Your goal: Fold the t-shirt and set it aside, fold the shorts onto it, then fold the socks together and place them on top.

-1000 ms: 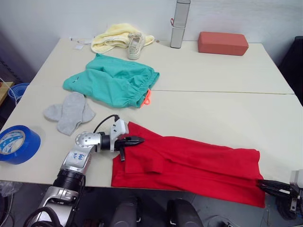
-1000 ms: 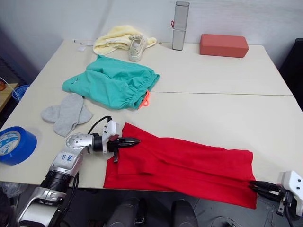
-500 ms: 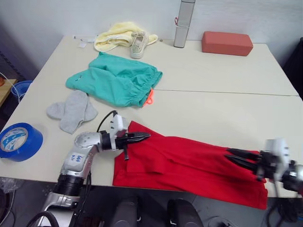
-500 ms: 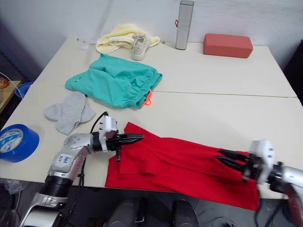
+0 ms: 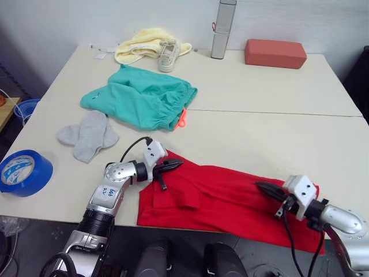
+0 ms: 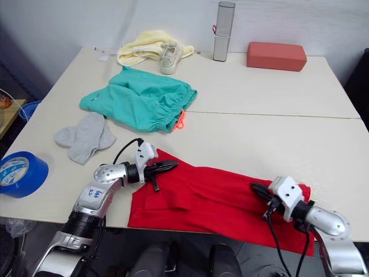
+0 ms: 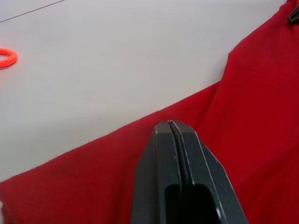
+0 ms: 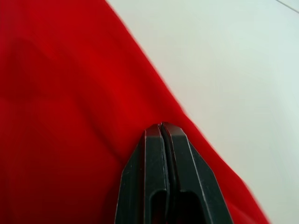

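Both black two-fingered grippers are pressed closed over the bright red cotton t-shirt (image 5: 230,199), which lies long and creased along the near edge of the pale matte table (image 5: 271,135): left gripper (image 5: 173,165) at one end, right gripper (image 5: 262,187) toward the other. Beyond the t-shirt lie the rumpled teal-green shorts (image 5: 141,103) and soft grey knit socks (image 5: 89,134).

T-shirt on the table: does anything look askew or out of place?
Yes. The t-shirt lies as a long strip along the table's near edge, its front hem hanging over it. Both tools, left and right, rest shut on it. The shorts and socks lie unfolded.
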Available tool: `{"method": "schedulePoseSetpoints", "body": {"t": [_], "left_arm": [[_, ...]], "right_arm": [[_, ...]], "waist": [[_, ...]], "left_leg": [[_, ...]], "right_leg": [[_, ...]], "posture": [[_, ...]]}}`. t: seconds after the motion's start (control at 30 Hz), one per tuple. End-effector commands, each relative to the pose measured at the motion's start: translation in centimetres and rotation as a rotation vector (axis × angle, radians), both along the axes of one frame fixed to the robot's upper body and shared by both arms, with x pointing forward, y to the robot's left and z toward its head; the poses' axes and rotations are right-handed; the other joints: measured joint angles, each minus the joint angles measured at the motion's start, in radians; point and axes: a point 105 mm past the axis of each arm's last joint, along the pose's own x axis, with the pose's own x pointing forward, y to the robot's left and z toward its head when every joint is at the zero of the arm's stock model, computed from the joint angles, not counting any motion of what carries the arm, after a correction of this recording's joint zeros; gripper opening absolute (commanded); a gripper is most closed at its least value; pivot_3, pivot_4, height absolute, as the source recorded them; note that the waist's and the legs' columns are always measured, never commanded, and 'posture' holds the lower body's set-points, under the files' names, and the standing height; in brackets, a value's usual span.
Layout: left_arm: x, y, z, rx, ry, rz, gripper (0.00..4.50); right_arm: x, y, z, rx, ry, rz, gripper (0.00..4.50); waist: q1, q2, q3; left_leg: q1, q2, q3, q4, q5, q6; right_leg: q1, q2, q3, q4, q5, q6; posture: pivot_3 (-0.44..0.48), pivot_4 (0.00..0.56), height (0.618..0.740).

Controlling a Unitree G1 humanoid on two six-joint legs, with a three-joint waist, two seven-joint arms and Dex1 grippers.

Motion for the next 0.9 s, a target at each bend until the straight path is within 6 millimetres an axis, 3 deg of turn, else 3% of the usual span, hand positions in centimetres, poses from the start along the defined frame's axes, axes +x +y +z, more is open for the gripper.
{"method": "schedulePoseSetpoints", "body": {"t": [0.03,0.37,0.63,0.7,0.8,0.9], "left_arm": [[0.4,1.2,-1.1,0.035,0.031,0.057,0.0],[0.5,2.5,-0.8,0.037,0.025,0.105,0.0],[0.2,3.7,-0.8,0.026,0.012,0.11,0.0],[0.1,3.5,-0.2,-0.004,-0.013,0.083,0.0],[-0.7,2.5,1.8,-0.099,-0.073,-0.022,0.0],[-1.7,1.4,3.2,-0.159,-0.105,-0.116,0.0]], "right_arm": [[-0.4,-2.9,0.8,-0.043,-0.033,-0.132,0.04],[-4.0,-6.1,-0.1,-0.053,0.068,-0.273,0.04],[-6.3,-8.3,1.0,-0.067,0.118,-0.311,0.04],[-6.2,-7.8,2.2,-0.022,0.066,-0.271,0.04],[-5.5,-5.6,4.2,0.08,-0.027,-0.124,0.04],[-4.6,-4.6,4.4,0.096,-0.02,-0.067,0.04]], "waist": [[-0.001,0.0,0.0],[-0.001,0.001,-0.001],[-0.002,0.001,-0.001],[-0.004,0.001,-0.001],[-0.01,0.001,-0.001],[-0.011,0.001,-0.001]], "left_leg": [[0.0,0.0,0.0,0.0,0.0,0.0],[0.001,0.0,0.0,-0.002,0.0,-0.001],[0.001,0.001,0.0,-0.002,-0.004,-0.004],[0.0,0.001,0.001,-0.002,-0.004,-0.005],[0.0,0.001,0.001,-0.003,-0.004,-0.004],[0.0,0.001,0.001,-0.002,-0.004,-0.004]], "right_leg": [[0.0,0.0,0.0,0.0,0.0,0.0],[0.0,0.0,0.001,-0.001,0.0,0.0],[0.0,0.0,0.002,-0.001,0.0,0.0],[-0.001,0.0,0.002,-0.001,0.0,0.0],[-0.001,0.0,0.002,-0.001,0.0,-0.001],[-0.001,0.0,0.002,-0.001,0.0,-0.001]], "posture": [[0.0,0.15,0.74],[0.0,0.15,0.74],[0.0,0.15,0.74],[0.0,0.15,0.74],[0.0,0.15,0.74],[0.0,0.15,0.74]]}}
